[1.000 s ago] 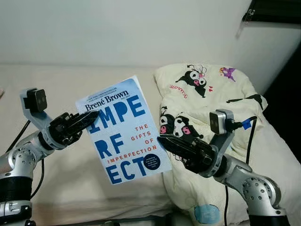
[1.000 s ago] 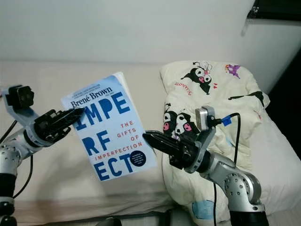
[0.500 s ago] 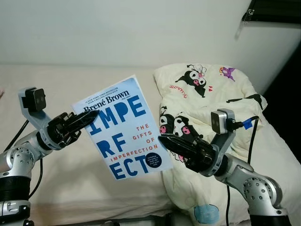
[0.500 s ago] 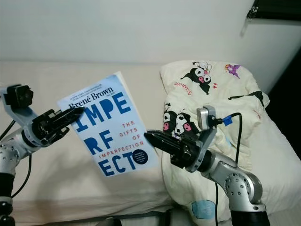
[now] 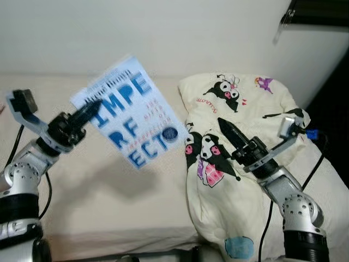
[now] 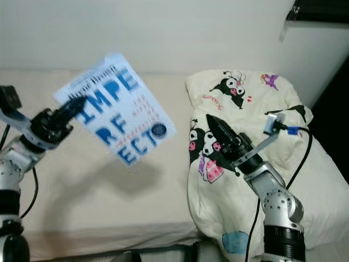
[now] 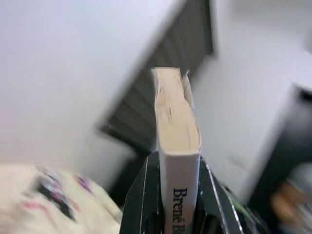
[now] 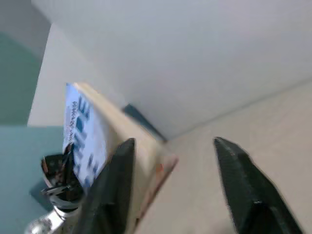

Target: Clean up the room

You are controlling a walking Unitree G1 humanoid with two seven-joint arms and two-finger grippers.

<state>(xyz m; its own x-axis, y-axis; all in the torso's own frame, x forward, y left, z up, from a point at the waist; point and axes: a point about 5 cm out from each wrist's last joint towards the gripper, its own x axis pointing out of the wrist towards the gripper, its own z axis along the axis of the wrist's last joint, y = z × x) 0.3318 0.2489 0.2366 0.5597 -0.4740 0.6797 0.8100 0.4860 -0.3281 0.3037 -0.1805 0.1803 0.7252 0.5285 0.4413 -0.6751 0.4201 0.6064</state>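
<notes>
The left gripper [image 5: 90, 112] is clamping a glossy blue-and-white paperback [image 5: 131, 112], tilted above the beige bed [image 5: 109, 196]. The right gripper [image 5: 228, 130], fingers spread, is hovering over a puffy cartoon-print quilt [image 5: 245, 103].

Motion-blurred book [image 5: 131, 117] cover, small subtitle print probably unreadable.
</notes>
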